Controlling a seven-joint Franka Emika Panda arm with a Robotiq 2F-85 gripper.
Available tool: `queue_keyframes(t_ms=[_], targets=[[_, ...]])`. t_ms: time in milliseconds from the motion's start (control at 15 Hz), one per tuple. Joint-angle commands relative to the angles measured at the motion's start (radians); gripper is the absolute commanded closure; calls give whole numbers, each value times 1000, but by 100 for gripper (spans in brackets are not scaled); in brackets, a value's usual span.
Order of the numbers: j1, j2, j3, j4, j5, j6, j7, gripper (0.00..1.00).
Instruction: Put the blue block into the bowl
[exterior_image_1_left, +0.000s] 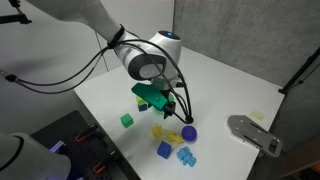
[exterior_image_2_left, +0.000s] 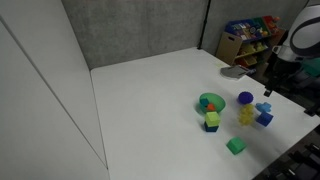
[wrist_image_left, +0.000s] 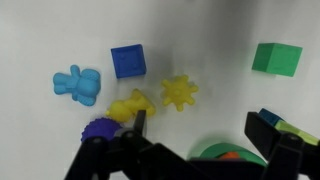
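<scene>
The blue block is a small cube lying on the white table; it also shows in both exterior views. The green bowl holds something orange and shows in both exterior views. My gripper is open and empty, raised above the table. In the wrist view its fingers frame the bowl's rim, and the blue block lies apart from them, further up the picture. The gripper also shows in both exterior views.
Around the blue block lie a cyan knobbly piece, two yellow pieces and a dark blue ball. A green cube lies apart. A small multicoloured stack stands by the bowl. A grey object lies near the table edge.
</scene>
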Motion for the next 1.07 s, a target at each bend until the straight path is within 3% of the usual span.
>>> queue_keyframes(t_ms=[0, 400, 1000], targets=[[-23, -1, 25, 1, -5, -2, 4, 0], [-33, 54, 17, 25, -18, 14, 21, 0], [-133, 274, 22, 95, -17, 146, -20, 0]])
